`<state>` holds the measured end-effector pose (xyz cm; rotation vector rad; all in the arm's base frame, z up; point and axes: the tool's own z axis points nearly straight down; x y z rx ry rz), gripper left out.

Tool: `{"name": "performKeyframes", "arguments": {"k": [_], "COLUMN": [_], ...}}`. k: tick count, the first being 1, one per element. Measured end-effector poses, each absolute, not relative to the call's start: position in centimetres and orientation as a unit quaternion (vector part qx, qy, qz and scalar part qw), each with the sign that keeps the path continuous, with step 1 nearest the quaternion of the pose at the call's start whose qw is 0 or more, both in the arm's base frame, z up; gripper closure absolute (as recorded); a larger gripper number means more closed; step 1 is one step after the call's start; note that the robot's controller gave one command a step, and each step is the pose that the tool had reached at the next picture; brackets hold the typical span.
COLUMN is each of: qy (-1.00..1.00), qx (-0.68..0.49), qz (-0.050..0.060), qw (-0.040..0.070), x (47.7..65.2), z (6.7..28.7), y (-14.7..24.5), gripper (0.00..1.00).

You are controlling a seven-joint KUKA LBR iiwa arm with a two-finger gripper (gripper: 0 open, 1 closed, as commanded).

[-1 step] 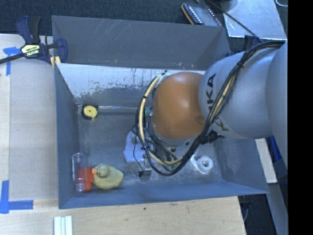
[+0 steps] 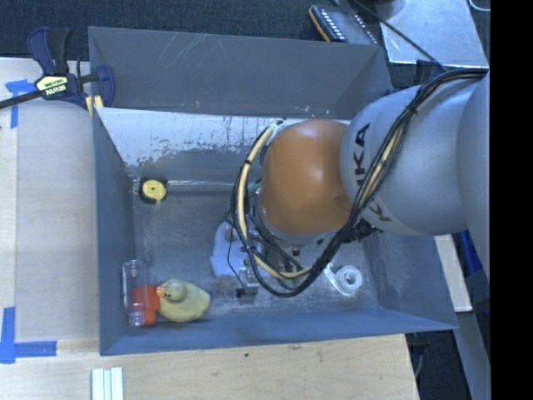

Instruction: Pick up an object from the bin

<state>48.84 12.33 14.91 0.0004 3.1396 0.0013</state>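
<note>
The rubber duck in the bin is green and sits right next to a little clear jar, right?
Not quite: the rubber duck is yellow, not green. The camera view shows it sitting right next to the little clear jar.

Robotics lab: cabled KUKA arm (image 2: 416, 165) above a grey metal bin (image 2: 250, 73).

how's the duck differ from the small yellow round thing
The rubber duck is clearly larger than the yellow round piece. The duck has a body, head and orange beak; the round piece is a plain disc with a dark centre. The duck lies near the front left corner beside an orange item; the round piece sits alone by the far wall. Both are yellow.
</note>
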Motion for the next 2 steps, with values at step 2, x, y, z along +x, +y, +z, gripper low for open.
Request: {"name": "performKeyframes", "arguments": {"k": [2], "qy": [1.000], "qx": [-0.029], "qz": [0.000], "qw": [0.001], "x": [49.8], "z": [13.1], "y": [9.8], "gripper": [0.00]}}
